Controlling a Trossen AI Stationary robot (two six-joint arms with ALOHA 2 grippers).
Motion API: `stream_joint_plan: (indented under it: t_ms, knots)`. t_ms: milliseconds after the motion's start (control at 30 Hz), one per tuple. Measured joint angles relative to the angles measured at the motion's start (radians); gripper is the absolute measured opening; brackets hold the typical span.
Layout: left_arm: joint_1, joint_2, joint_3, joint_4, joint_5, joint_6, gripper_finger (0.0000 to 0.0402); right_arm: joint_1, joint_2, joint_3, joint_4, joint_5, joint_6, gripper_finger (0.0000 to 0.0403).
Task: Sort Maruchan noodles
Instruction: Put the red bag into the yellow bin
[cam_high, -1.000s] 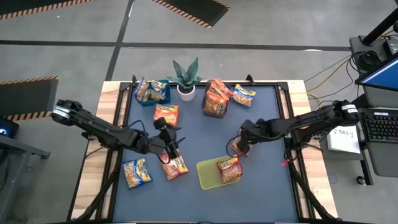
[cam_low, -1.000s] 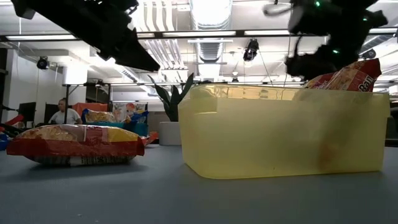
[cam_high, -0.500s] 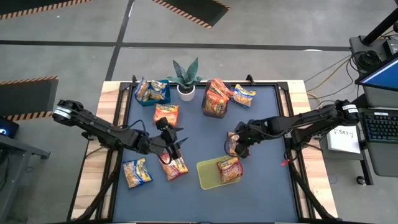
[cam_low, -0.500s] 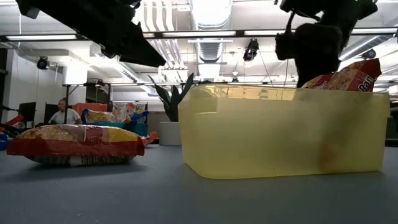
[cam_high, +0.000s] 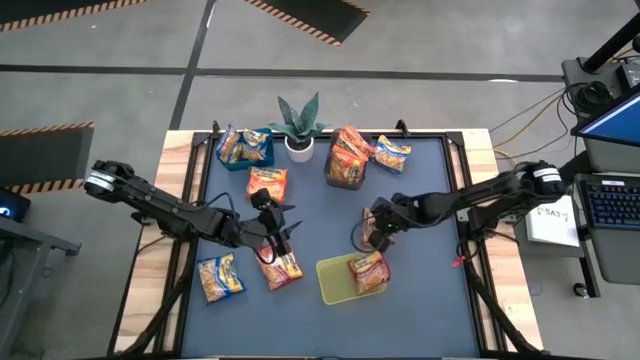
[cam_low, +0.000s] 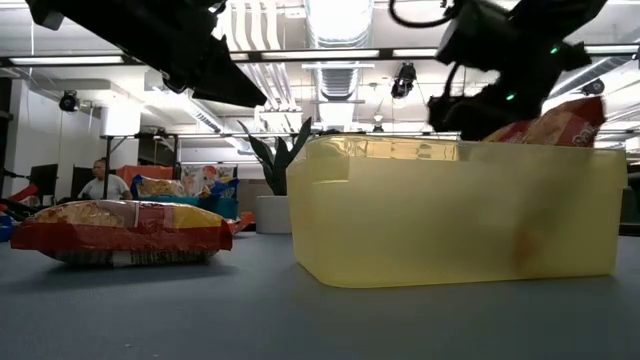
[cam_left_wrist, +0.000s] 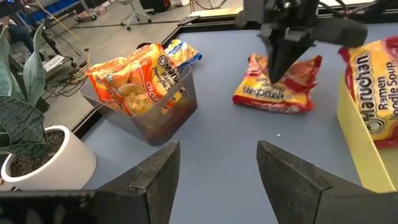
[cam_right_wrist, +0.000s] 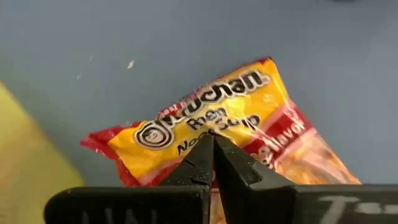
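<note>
Here, right jaws (cam_right_wrist: 213, 146): clenched together, tips just over a red-yellow packet (cam_right_wrist: 214, 140) on the tabletop (cam_high: 320, 200), beside the yellow bin (cam_high: 335, 280).
Left jaws (cam_left_wrist: 214, 168): released, holding nothing, above another red packet (cam_high: 283, 268).
Writing: "Maruchan Ramen Noodle Soup" on the packet in the yellow bin (cam_left_wrist: 373, 93).
Count, high view: one packet in the yellow bin, three loose orange ones, two loose yellow-blue ones.
Other bins: blue bin (cam_high: 246, 146) and dark clear bin (cam_high: 345, 160), both holding packets; number inside unclear.

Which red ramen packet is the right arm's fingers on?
The red packet lying loose on the mat just above the yellow bin, under the shut right gripper; the others sit in bins or elsewhere.
</note>
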Motion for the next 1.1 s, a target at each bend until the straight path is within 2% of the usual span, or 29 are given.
stream_joint_plan:
  t_ms: [233,467,700,867,1100]
  knots:
    - [0.000,0.001,0.000,0.015,0.000,-0.006,0.0196,-0.061,0.065,0.001,0.294,0.017,-0.135,0.0008]
    - [0.000,0.002,0.000,0.032,0.000,-0.048,0.0196,-0.084,-0.034,0.016,0.189,0.011,-0.179,0.0008]
    - [0.008,0.002,0.000,0.114,0.006,-0.051,0.0196,-0.082,-0.197,0.015,-0.059,-0.001,-0.060,0.0008]
    - [0.041,0.038,0.000,0.206,0.090,-0.016,0.0196,-0.082,-0.299,-0.011,-0.152,0.002,0.030,0.0009]
    - [0.109,0.178,0.000,0.402,0.254,0.026,0.0196,-0.082,-0.371,-0.132,-0.039,0.045,0.191,0.0009]
